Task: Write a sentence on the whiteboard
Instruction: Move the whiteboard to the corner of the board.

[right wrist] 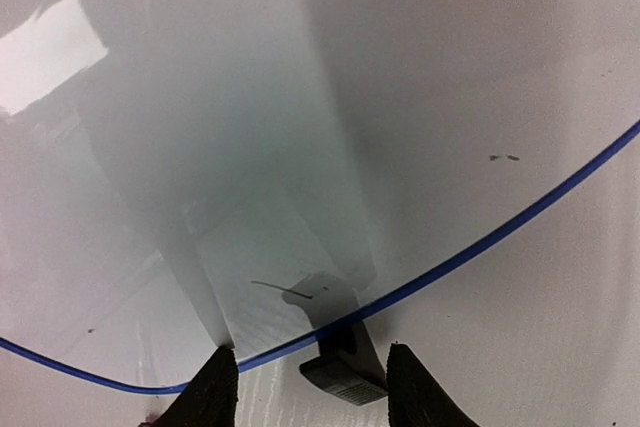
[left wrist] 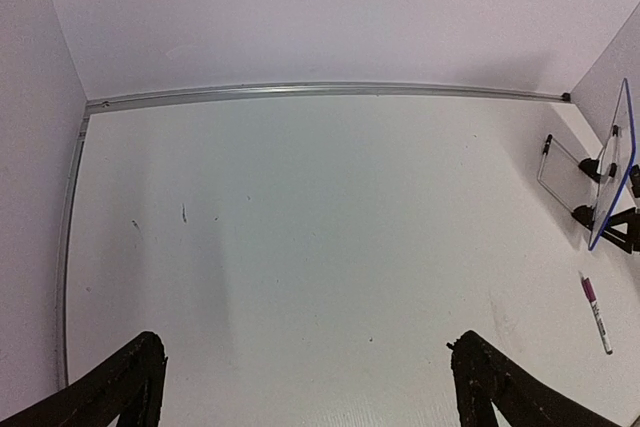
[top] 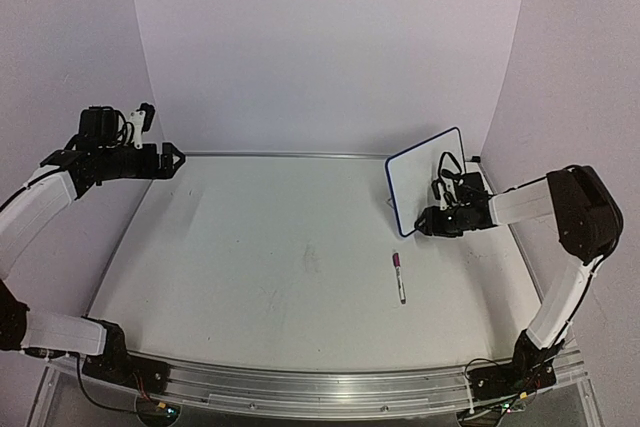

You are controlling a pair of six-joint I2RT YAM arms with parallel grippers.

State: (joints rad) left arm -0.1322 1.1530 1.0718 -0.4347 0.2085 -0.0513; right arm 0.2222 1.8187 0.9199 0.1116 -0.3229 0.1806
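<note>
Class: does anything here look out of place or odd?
The marker lies loose on the table, unheld, while the right gripper sits at the lower edge of the whiteboard. Nothing looks spilled or broken.

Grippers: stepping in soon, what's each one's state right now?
Left gripper: open, holding nothing.
Right gripper: open, at the whiteboard's lower edge, gripping nothing visible.

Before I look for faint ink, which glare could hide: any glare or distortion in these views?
Right wrist: bright glare patch upper left on the whiteboard, dim reflections across it, blue frame bowed by the lens. Left wrist: far table rail curves likewise. Top external: soft, even light, no glare.
</note>
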